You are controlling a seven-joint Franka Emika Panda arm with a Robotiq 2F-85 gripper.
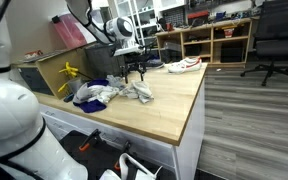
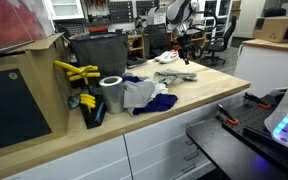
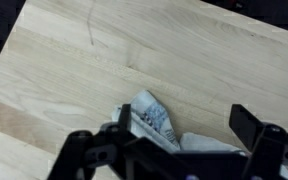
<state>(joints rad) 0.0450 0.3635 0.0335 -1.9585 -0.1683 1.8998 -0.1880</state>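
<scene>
My gripper (image 1: 134, 72) hangs open just above a pile of cloths on a wooden table (image 1: 169, 100). In the wrist view my two black fingers (image 3: 179, 125) stand wide apart over a pale grey-white patterned cloth (image 3: 154, 122) that lies between them; nothing is held. In both exterior views the pale cloth (image 1: 137, 92) (image 2: 176, 77) lies under the gripper (image 2: 183, 55). A blue cloth (image 1: 92, 93) and a white cloth (image 1: 102, 97) lie beside it; they also show in an exterior view (image 2: 152, 99).
A yellow tool (image 1: 68, 73) (image 2: 76, 71) sticks out of a black bin (image 2: 94, 112) at the table's edge. A grey roll (image 2: 111, 93) stands beside it. A white shoe (image 1: 183, 65) lies at the far end. Shelves (image 1: 219, 40) and an office chair (image 1: 274, 45) stand behind.
</scene>
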